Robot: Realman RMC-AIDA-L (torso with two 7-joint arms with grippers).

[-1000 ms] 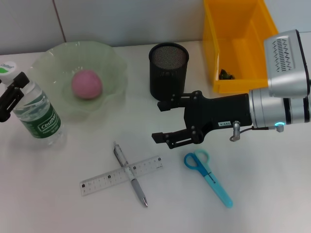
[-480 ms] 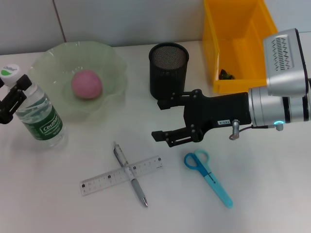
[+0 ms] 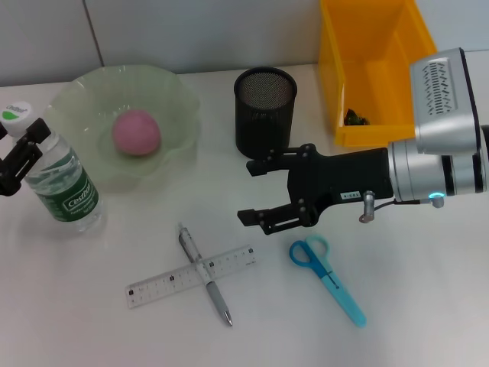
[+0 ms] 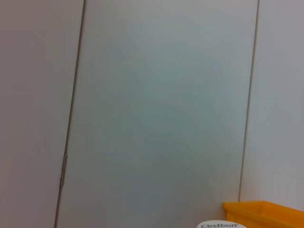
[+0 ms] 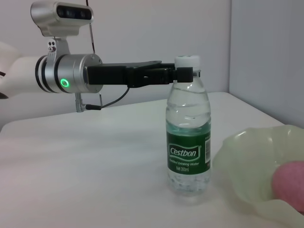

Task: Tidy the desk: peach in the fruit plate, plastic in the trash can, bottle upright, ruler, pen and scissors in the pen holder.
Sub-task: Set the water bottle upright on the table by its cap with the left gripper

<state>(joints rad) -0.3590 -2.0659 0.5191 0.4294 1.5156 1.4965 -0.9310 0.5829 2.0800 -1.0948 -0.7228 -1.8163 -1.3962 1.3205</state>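
Your left gripper (image 3: 21, 149) sits at the left edge of the head view, level with the neck of the bottle (image 3: 55, 177), which stands upright on the surface (image 3: 428, 306). From the right wrist view its fingers (image 5: 183, 73) flank the neck just under the white cap and clamp it.

Your right gripper (image 3: 256, 191) hovers at the centre of the frame with its jaws spread wide and nothing between them, just below the pen holder (image 3: 264, 111).

The peach (image 3: 137, 131) lies in the fruit plate (image 3: 172, 84) at upper left. The trash can (image 3: 370, 69) stands at upper right with a small dark scrap inside.

At lower centre the pen (image 3: 205, 275) lies across the ruler (image 3: 164, 283), and the scissors (image 3: 327, 277) lie to their right, below the right arm.
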